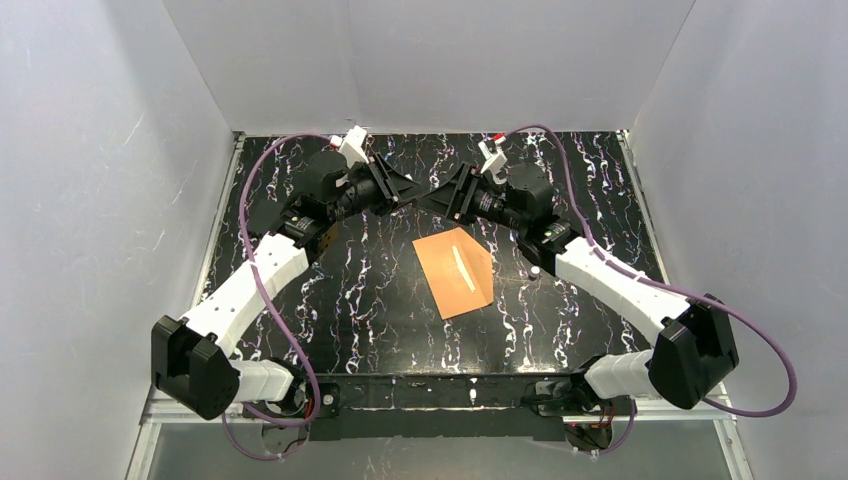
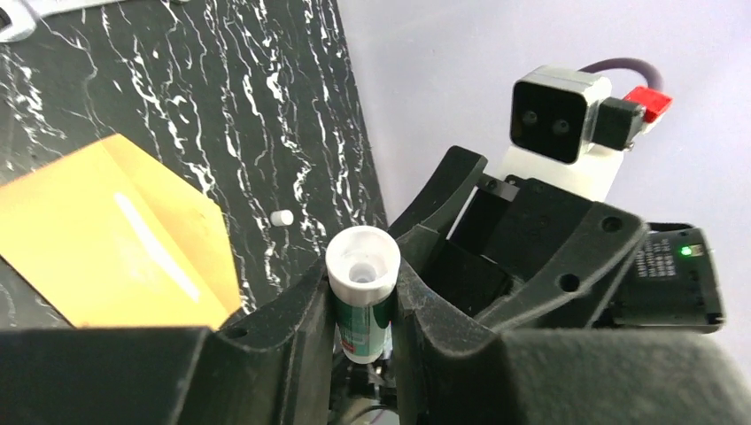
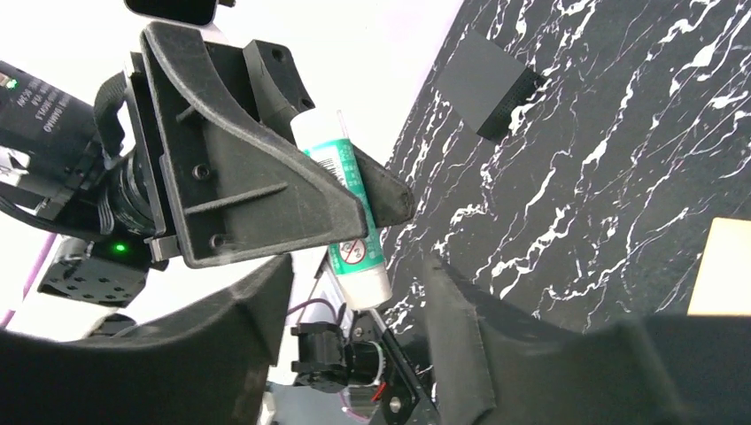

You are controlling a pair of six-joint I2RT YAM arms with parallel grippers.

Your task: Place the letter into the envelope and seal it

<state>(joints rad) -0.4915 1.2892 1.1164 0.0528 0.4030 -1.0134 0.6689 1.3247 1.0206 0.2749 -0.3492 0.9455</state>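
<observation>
The left wall [image 1: 100, 200] stands close along the table's [image 1: 370, 300] left edge, and my left arm [image 1: 250, 285] runs up beside it, so I have little room on that side. The table is black with white marble veins, flat and glossy. The left gripper [image 1: 408, 192] sits at the far middle, clamped on a glue stick [image 2: 361, 312], a round green-and-white tube with a white open collar at its end. Near of the two grippers, about the table's middle, the envelope [image 1: 455, 272] lies flat. It is matte orange-brown paper with a pointed flap and a pale streak [image 1: 462, 268] across it, and there is bare table on all its sides. A small white cylinder [image 2: 282, 217] rests on the table just beyond the envelope's edge. The right gripper [image 1: 435, 195] faces the left one nose to nose. Its matte black jaws stand apart, with a gap either side of the stick's end, gripping nothing. A dark flat rectangle [image 3: 483, 84] with a ribbed edge lies on the table farther off. My right arm [image 1: 610, 280] runs close to the right wall [image 1: 760, 150]
</observation>
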